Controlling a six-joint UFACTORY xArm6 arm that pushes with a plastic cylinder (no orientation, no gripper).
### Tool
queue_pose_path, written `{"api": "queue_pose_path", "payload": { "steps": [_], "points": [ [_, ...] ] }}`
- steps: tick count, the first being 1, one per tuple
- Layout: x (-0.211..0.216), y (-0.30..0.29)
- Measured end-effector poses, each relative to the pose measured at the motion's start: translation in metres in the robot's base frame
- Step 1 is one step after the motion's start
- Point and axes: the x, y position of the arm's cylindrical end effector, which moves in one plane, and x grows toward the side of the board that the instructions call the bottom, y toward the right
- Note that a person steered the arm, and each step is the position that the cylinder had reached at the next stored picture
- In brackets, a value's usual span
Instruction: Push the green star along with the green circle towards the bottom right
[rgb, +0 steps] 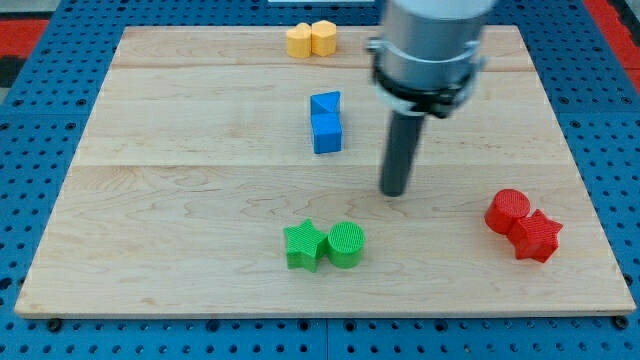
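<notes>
The green star (303, 245) lies near the view's bottom centre of the wooden board (180, 200). The green circle (346, 244) touches its right side. My tip (395, 192) is the lower end of the dark rod. It stands above and to the right of the green circle, apart from both green blocks by a small gap.
A blue triangle (325, 102) and a blue cube (327, 132) sit together left of the rod. A red circle (509, 211) and a red star (537, 236) sit at the right. A yellow pair (311, 39) lies at the top edge.
</notes>
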Motion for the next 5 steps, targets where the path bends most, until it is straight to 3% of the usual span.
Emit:
{"api": "queue_pose_path", "payload": {
  "steps": [2, 3, 5],
  "points": [
    [0.009, -0.128],
    [0.024, -0.149],
    [0.081, -0.118]
  ]
}}
